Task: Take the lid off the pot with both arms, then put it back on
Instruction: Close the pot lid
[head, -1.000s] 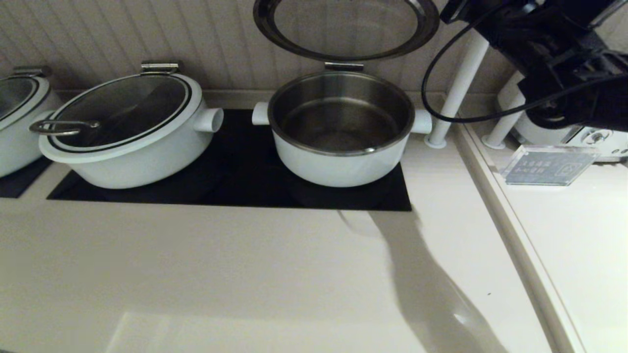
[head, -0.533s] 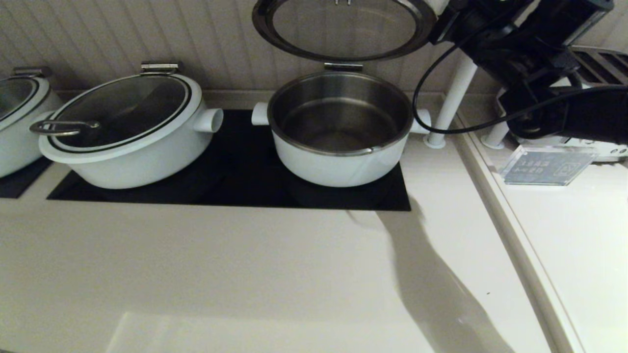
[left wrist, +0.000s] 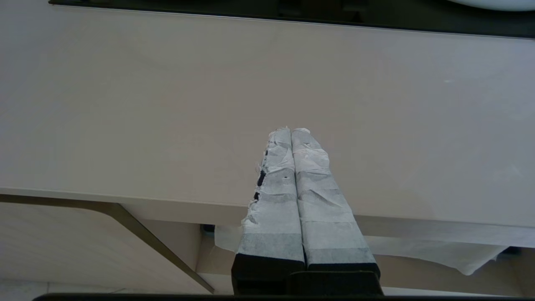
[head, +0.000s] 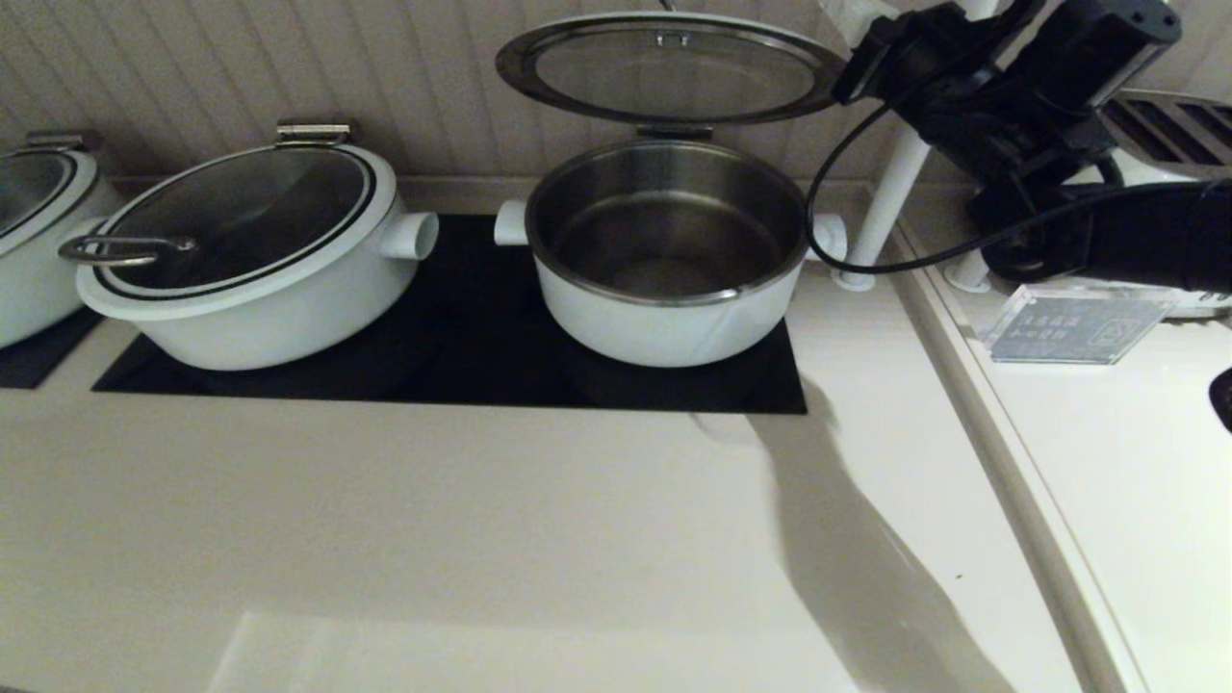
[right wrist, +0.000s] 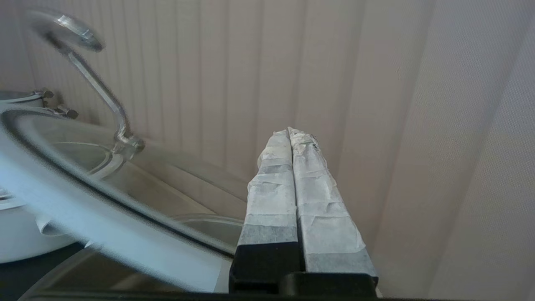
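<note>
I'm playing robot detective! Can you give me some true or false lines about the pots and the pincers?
1. The lid lies flat on the pot. False: it is tipped up on its hinge, and the pot is open.
2. The pot is empty inside. True.
3. The right pincer grips the lid's loop handle. False: it is shut on nothing, beside the lid's rim.
4. The left pincer is shut, over bare counter. True.
5. The wider pot has its lid on. True.
</note>
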